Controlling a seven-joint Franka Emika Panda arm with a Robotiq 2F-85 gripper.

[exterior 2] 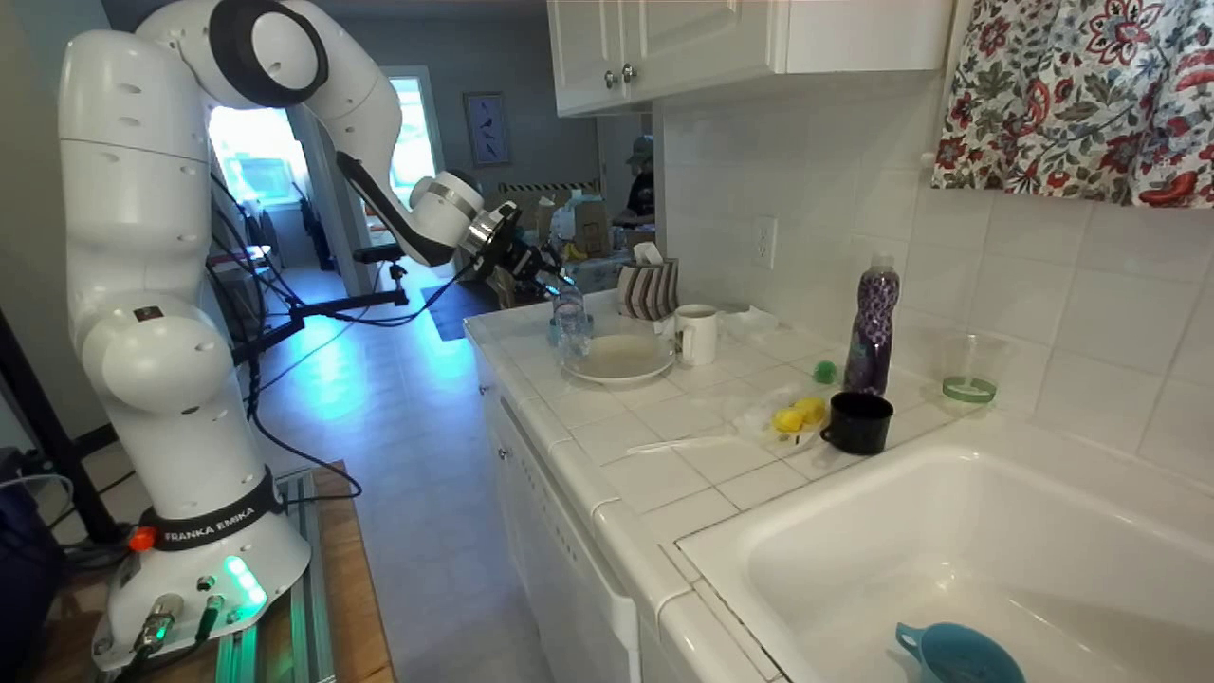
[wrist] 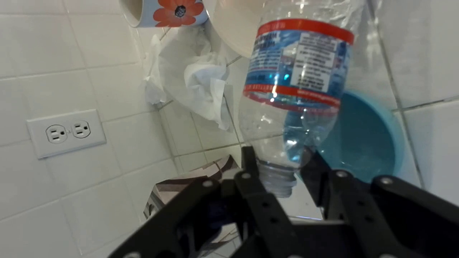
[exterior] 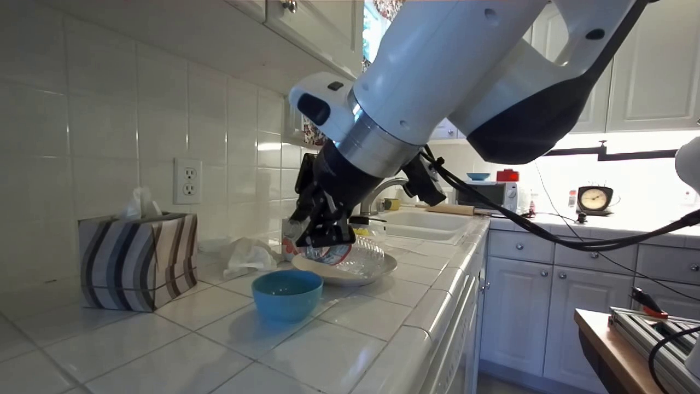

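My gripper (wrist: 281, 157) is shut on the neck of a clear plastic bottle (wrist: 297, 68) with a red and blue label; its threaded mouth is uncapped and points back toward my palm. Tilted, the bottle (exterior: 367, 254) slants away with its base over the plate's edge; I cannot tell whether it touches. A blue bowl (exterior: 287, 298) sits on the tiled counter below the gripper, partly behind the bottle in the wrist view. The pale plate (exterior 2: 621, 353) lies beyond the bowl. A white mug (wrist: 147, 14) with an orange flower stands by the plate.
A striped tissue box (exterior: 139, 262) and a crumpled tissue (exterior: 249, 258) are near the tiled wall. Farther along the counter are a black mug (exterior 2: 858, 424), a purple bottle (exterior 2: 873, 327), yellow pieces (exterior 2: 800, 415) and the sink (exterior 2: 948, 512), with a blue cup (exterior 2: 963, 655) inside.
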